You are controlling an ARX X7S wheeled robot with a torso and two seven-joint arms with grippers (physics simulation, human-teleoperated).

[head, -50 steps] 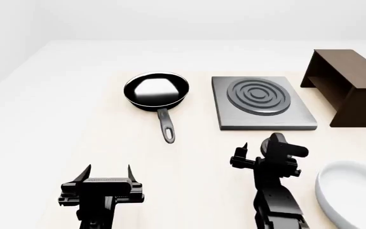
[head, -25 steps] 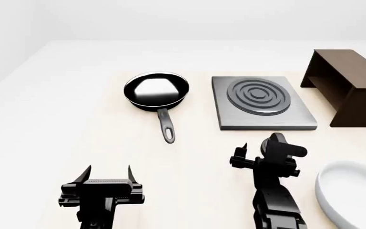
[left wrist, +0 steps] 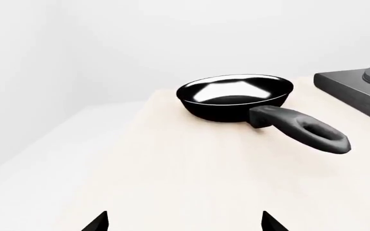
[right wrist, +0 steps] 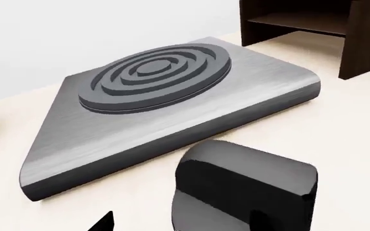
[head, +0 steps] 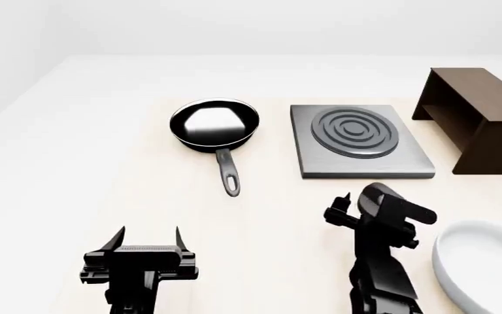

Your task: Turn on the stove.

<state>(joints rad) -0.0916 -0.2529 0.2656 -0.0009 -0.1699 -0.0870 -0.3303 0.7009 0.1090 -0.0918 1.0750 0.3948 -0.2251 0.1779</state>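
The stove (head: 360, 140) is a flat grey metal hotplate with a dark ring burner (right wrist: 156, 72), lying right of centre on the table. Its separate black round knob (right wrist: 246, 185) sits just in front of the hotplate's near edge. My right gripper (head: 380, 203) is over the knob and open. In the right wrist view the knob fills the space toward one finger of the right gripper (right wrist: 181, 224). In the head view the right gripper mostly hides the knob. My left gripper (head: 146, 237) hangs open and empty near the table's front, well short of the pan.
A black frying pan (head: 214, 123) lies left of the stove, its handle (left wrist: 300, 129) pointing toward me. A dark brown wooden box (head: 482, 121) stands at the far right. A white bowl (head: 486, 271) sits at the near right beside my right arm.
My right gripper has twisted at the wrist and shifted slightly right over the knob. The left arm has not moved.
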